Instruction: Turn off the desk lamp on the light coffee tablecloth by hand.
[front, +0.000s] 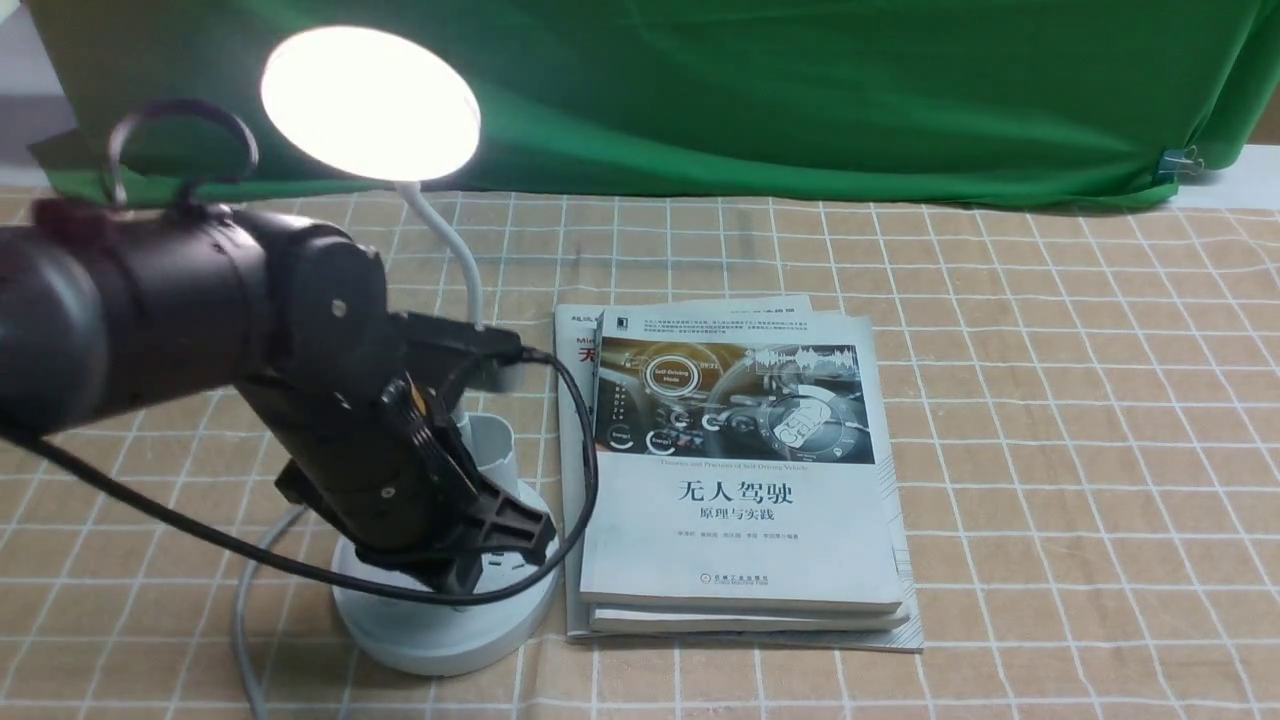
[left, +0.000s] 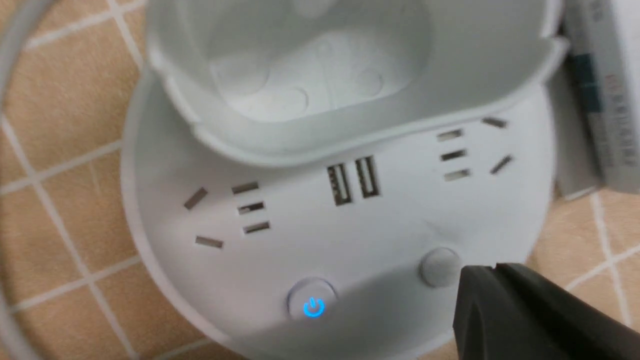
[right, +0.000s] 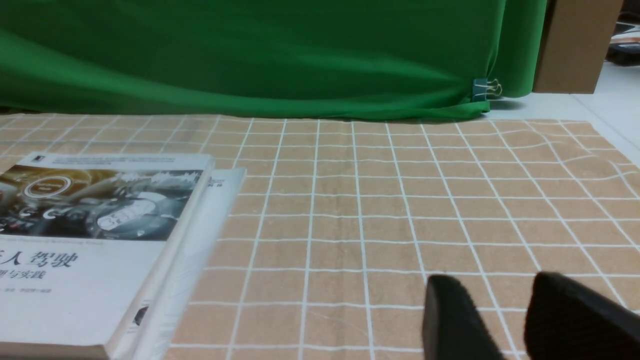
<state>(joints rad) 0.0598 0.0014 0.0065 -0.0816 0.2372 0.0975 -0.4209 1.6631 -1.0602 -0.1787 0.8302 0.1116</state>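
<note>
The white desk lamp stands on the light coffee tablecloth at the left, its disc head glowing. My left hand, a black arm end, hangs over the lamp's round base. The left gripper is shut, with nothing in it. In the left wrist view its tip sits just beside the small grey round button; whether they touch is unclear. A blue-lit power button lies further along the base rim. My right gripper is open, well above bare cloth.
Stacked books lie right beside the lamp base. The lamp's cup holder rises behind the sockets. Its grey cord trails off the base's left. A green cloth hangs along the back.
</note>
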